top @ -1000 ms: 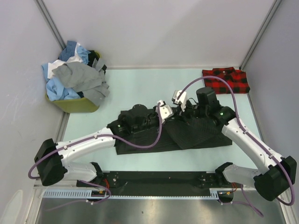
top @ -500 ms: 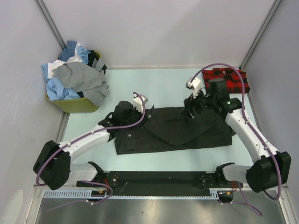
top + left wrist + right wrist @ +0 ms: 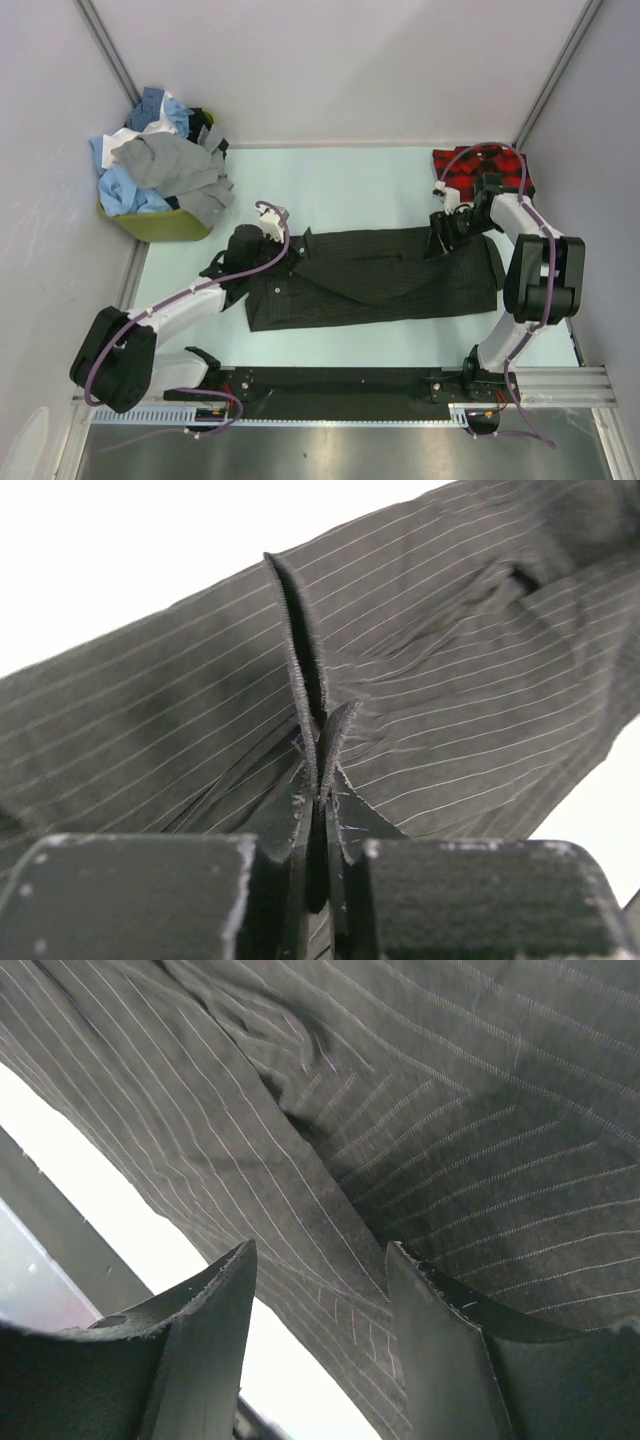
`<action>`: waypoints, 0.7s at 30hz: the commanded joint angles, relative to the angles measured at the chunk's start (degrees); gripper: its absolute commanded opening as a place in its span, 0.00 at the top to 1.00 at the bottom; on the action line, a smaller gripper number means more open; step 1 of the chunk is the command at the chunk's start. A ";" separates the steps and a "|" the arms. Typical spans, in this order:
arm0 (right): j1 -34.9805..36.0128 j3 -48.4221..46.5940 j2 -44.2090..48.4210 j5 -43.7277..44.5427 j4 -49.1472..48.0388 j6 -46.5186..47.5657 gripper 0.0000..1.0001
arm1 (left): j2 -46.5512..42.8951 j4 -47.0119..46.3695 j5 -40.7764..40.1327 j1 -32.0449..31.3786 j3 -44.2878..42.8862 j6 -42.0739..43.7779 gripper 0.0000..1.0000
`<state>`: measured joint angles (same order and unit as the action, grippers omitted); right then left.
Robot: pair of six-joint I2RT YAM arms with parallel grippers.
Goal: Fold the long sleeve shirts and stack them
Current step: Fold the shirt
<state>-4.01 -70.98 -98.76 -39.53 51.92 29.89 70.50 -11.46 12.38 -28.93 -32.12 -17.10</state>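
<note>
From above, a dark charcoal pinstriped shirt (image 3: pixel 380 275) lies spread lengthwise across the middle of the pale green desk (image 3: pixel 340 190). The left gripper (image 3: pixel 240 255) sits at the shirt's left end, and the right gripper (image 3: pixel 438 243) is over its far right edge. A folded red-and-black plaid shirt (image 3: pixel 505 170) rests in the far right corner. A yellow-green bin (image 3: pixel 160 228) at the far left holds a heap of blue, white and grey shirts (image 3: pixel 160 160). In the left wrist view, the left gripper (image 3: pixel 320 800) has its jaws together, clamped on a raised pinch of the dark charcoal pinstriped shirt (image 3: pixel 450 680). In the right wrist view, the right gripper (image 3: pixel 320 1270) holds its jaws apart over the dark charcoal pinstriped shirt (image 3: pixel 480 1090); whether they touch the cloth I cannot tell.
</note>
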 commanded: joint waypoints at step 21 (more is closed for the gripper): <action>-1.18 -3.84 1.99 9.37 8.48 7.92 0.46 | 14.12 40.37 14.14 5.73 -30.53 40.37 0.33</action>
<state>-5.48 -78.96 -100.01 -33.71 61.32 38.17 76.69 17.74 19.62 -21.78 -52.40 4.67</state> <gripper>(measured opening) 0.552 0.668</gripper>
